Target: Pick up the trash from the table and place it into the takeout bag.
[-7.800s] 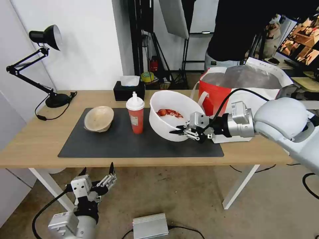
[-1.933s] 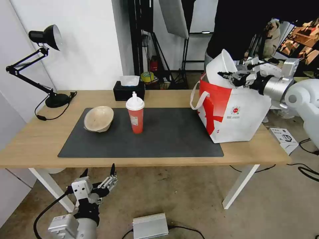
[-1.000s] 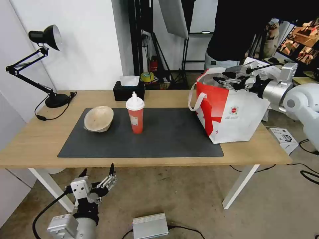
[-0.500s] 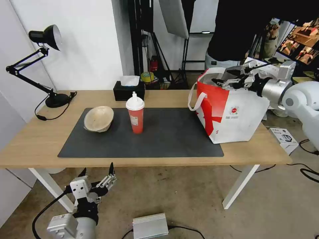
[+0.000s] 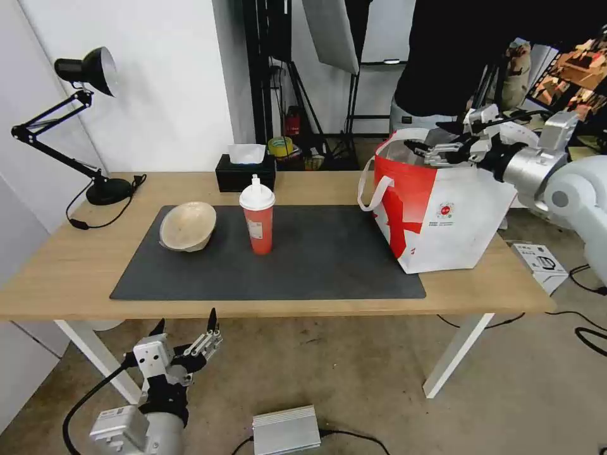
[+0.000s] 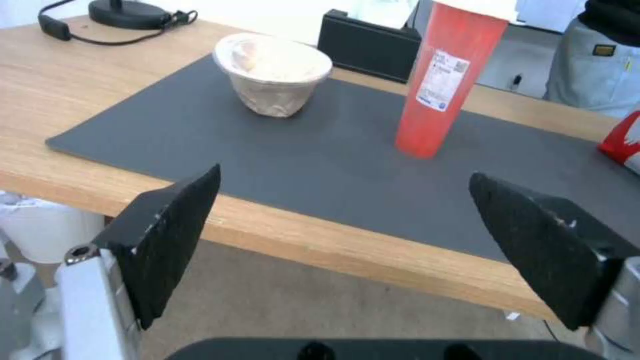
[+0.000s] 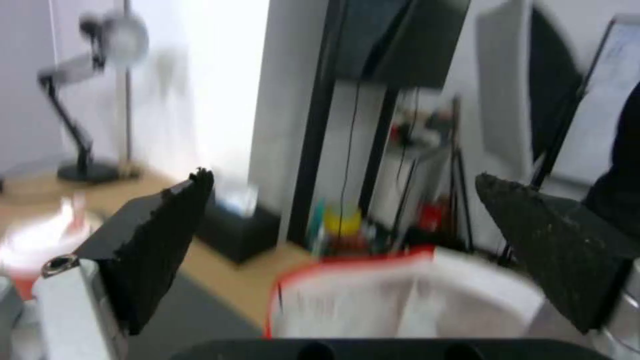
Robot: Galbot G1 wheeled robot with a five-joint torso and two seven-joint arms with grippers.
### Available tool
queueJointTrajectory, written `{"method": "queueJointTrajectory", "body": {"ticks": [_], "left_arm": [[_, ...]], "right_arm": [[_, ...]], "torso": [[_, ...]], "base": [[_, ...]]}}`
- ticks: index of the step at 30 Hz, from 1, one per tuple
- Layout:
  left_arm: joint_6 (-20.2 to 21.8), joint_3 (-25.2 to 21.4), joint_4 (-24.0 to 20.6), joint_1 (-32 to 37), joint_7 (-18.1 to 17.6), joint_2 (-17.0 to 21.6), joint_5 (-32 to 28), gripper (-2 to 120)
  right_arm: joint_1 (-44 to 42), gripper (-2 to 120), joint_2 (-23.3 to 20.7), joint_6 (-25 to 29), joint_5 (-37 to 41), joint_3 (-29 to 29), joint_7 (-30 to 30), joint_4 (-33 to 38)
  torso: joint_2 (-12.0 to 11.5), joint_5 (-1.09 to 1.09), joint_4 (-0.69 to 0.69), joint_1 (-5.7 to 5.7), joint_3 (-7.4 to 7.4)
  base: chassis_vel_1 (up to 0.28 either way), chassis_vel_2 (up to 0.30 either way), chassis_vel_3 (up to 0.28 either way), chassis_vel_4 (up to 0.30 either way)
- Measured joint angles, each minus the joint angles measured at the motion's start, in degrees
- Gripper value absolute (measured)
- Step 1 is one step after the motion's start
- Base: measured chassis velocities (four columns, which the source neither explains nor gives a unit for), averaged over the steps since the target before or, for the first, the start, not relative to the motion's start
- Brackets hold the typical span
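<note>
The right end effector [image 5: 436, 144] hangs over the open mouth of the takeout bag [image 5: 442, 208], its fingers spread wide with nothing between them; the right wrist view looks down past both dark pads at the bag's red-edged rim [image 7: 373, 260] and pale lining, which suits a drop made from above rather than a reach inside. The bag stands upright at the right end of the desk [image 5: 69, 272], one corner resting on the dark grey mat [image 5: 316, 259], its white loop handle [image 5: 370, 186] hanging toward the mat side. Two pieces of trash wait on the mat: the red drink cup with white lid [image 5: 257, 218] stands upright near the middle, and the beige pulp bowl [image 5: 188, 225] sits upright on its base near the mat's left edge, well apart from the bag. The left end effector [image 5: 186, 328] is parked low in front of the desk's near edge, fingers open and empty, its wrist view facing the cup [image 6: 448, 80] and bowl [image 6: 273, 70] across the mat. Behind the cup sits a black tissue box [image 5: 245, 169], and a black desk lamp [image 5: 76, 120] stands at the far left. The light-wood top is otherwise bare; the floor below is concrete with a grey power brick [image 5: 286, 430] and cables.
</note>
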Motion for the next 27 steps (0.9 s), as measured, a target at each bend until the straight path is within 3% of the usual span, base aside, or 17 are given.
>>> {"method": "queueJointTrajectory", "body": {"ticks": [10,22,27], "left_arm": [[0.0,-0.06,0.0,0.08,0.02,-0.17,0.13,100],[-0.05,-0.07,0.0,0.19,0.02,-0.73,0.42,100],[-0.18,0.07,0.0,0.19,0.04,-0.9,0.68,100]], "right_arm": [[-11.08,100,0.23,5.61,1.56,6.17,12.38,13.81],[-23.92,100,0.19,12.91,-2.63,10.88,15.58,21.56],[-29.01,100,2.67,15.07,-5.87,12.77,18.52,25.55]], "torso": [[0.0,0.0,0.0,0.0,0.0],[0.0,0.0,-0.01,0.0,-0.01],[0.0,0.0,0.0,0.0,-0.01]], "base": [[0.0,0.0,0.0,0.0],[0.0,0.0,0.0,0.0],[0.0,0.0,0.0,0.0]]}}
